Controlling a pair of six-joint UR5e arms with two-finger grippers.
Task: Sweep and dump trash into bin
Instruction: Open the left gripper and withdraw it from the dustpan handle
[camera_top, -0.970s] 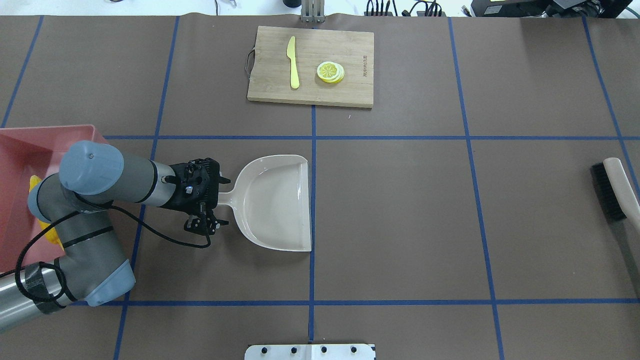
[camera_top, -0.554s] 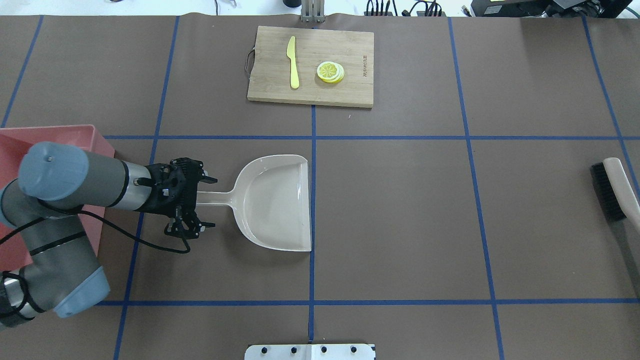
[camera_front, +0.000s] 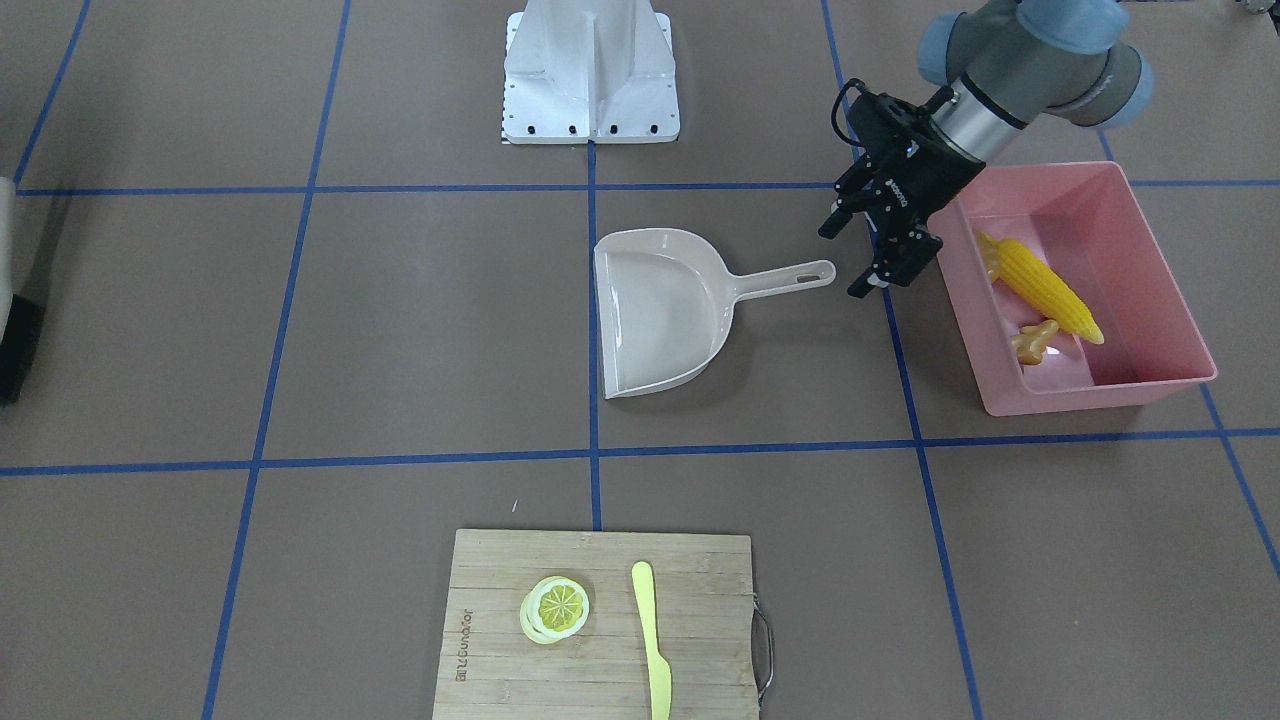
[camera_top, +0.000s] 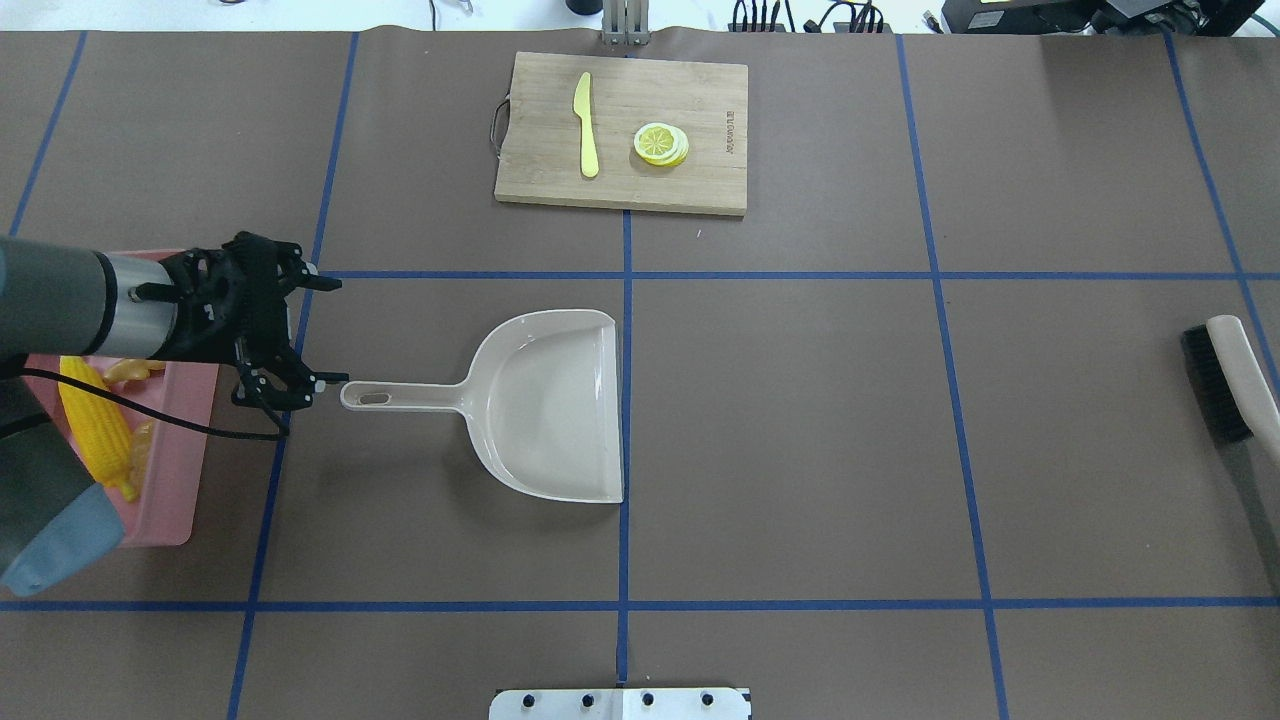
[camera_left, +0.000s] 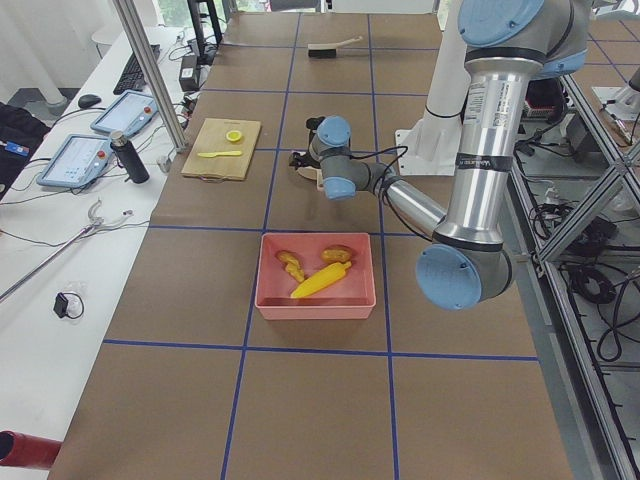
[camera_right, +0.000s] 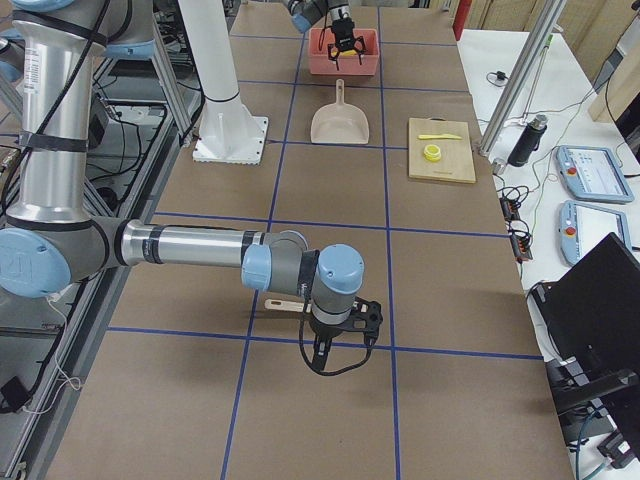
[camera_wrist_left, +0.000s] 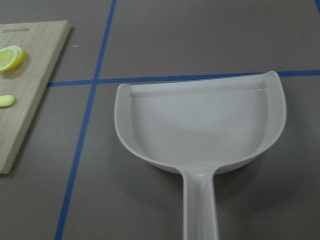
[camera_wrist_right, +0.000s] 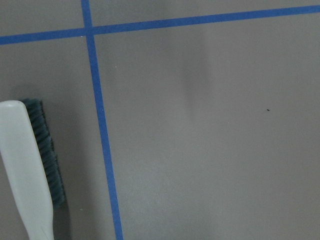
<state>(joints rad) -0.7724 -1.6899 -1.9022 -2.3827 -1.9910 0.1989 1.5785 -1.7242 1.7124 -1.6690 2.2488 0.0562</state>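
The beige dustpan (camera_top: 550, 405) is seen lying flat, mouth turned away from the left gripper (camera_top: 328, 332), which is held just off its handle end, jaws spread and empty. Beyond the handle end, a corn cob (camera_top: 95, 435) and ginger root (camera_top: 135, 372) are seen inside the pink bin (camera_top: 175, 480).

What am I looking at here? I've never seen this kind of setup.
Two robot arms at a taped table, filmed from overhead, from across, both ends, and each wrist. The left arm hovers between the pink bin and the handle of the beige dustpan, jaws open and empty. The bin holds a toy corn cob and ginger root. A cutting board carries a yellow knife and lemon slices. The right arm hangs near a brush; its jaws are open and empty.
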